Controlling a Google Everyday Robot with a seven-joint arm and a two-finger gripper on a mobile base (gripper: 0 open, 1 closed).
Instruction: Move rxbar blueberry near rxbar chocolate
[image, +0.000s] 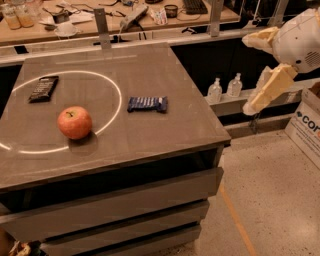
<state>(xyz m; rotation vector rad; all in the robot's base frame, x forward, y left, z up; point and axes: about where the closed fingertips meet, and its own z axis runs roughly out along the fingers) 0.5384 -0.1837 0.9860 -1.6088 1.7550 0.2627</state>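
The rxbar blueberry (147, 104), a dark blue bar, lies flat near the middle of the grey table (150, 145), just outside a white circle of light reflected on it. The rxbar chocolate (43, 88), a black-brown bar, lies at the table's far left, inside the circle. My gripper (247, 75) hangs in the air off the table's right side, well to the right of the blue bar and higher than the tabletop. Its cream fingers (270, 87) are spread apart and hold nothing.
A red apple (74, 122) sits on the table's front left, on the circle line between the two bars. Two small bottles (225, 89) stand on a low ledge to the right. A cardboard box (306, 125) sits on the floor at far right. A cluttered bench runs along the back.
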